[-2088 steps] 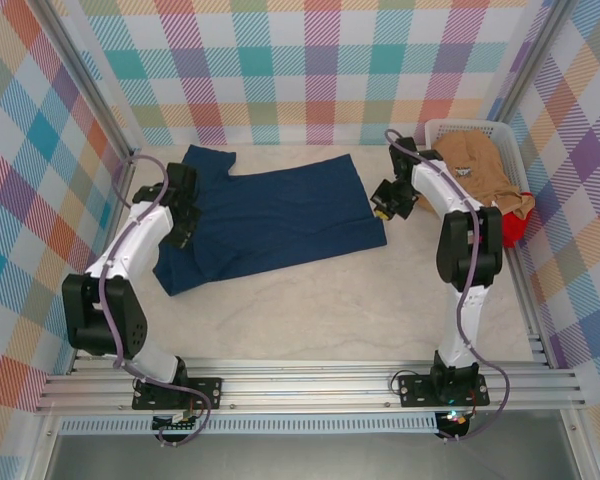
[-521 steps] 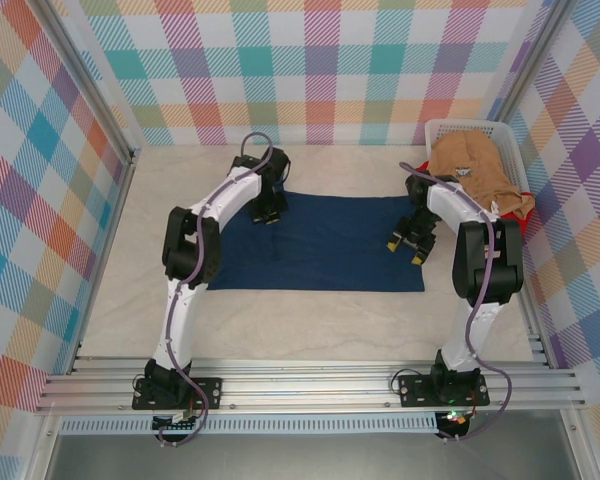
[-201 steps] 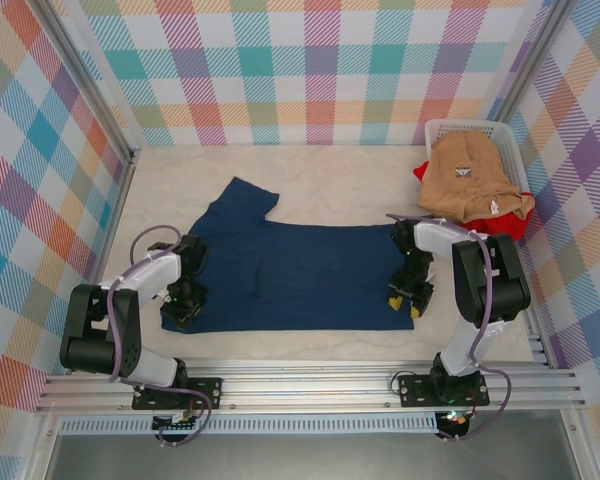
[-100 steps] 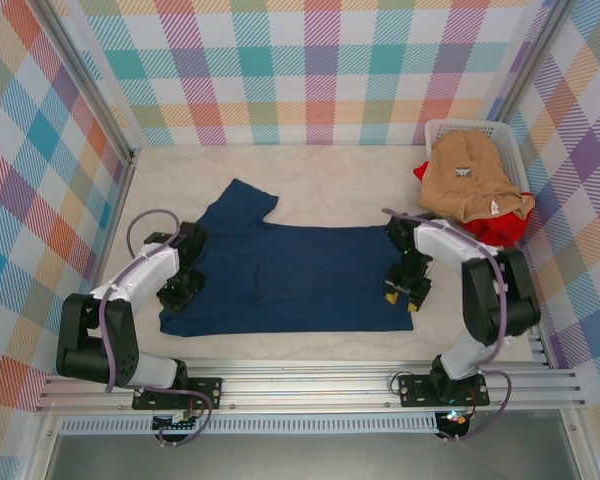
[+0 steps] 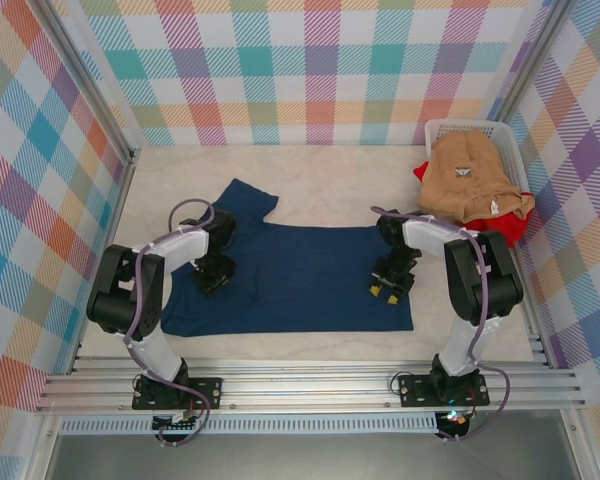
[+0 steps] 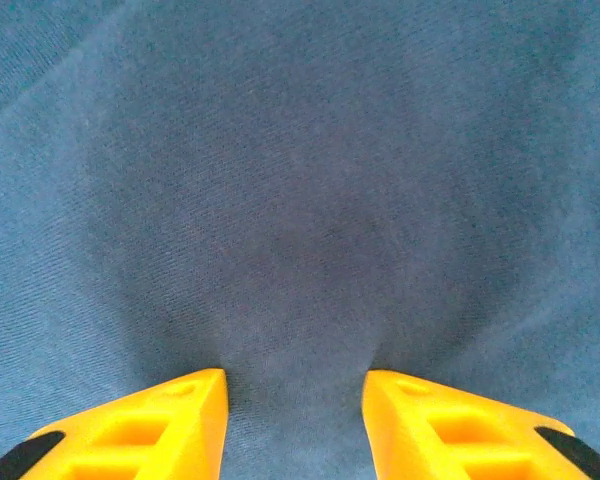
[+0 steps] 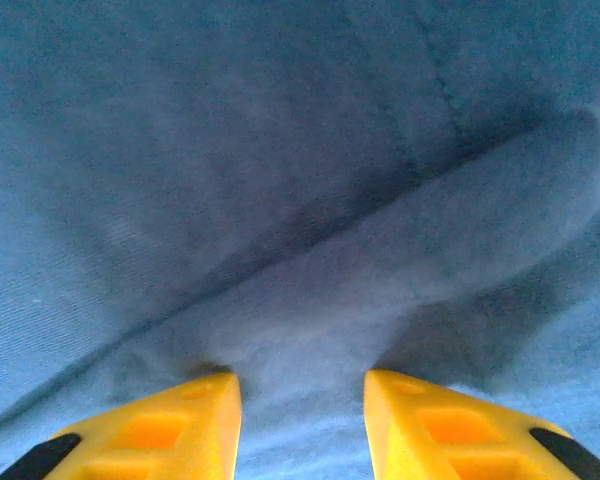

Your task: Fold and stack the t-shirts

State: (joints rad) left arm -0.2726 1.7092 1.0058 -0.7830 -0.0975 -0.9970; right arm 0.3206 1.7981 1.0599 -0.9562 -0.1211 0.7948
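Navy t-shirt (image 5: 300, 272) lies flat on the desk (image 5: 320, 185), long axis running left–right, parallel to the near edge. One sleeve (image 5: 242, 196) sticks out at the far-left corner; the right end is a straight edge.

Left tool (image 5: 217, 272) sits on the shirt's left third, inboard of the left edge and about mid-depth. Right tool (image 5: 387, 287) sits on the right end, just inside the right edge and slightly nearer the front than the left one. So each arm owns its own end, and the cloth spans the gap between them.

Both tools point down with their tips on the fabric. Left wrist view: yellow fingers (image 6: 170, 420) part-way apart, smooth cloth in the gap, no pinch visible. Right wrist view: same spread, but a raised ridge of cloth runs diagonally into the gap. It could be the start of a grab; I can't tell if it's nipped.

The tan t-shirt (image 5: 470, 175) is heaped over the white basket (image 5: 435, 128) at far right with the red t-shirt (image 5: 508, 228) under it, both well apart from the navy one and nearer the right arm.

My read: the next fold turns on that left–right axis. Either each tool lifts its own end toward the middle, or both lift one long edge together. Neither tool is at an edge or corner yet; the right one is closer to one.
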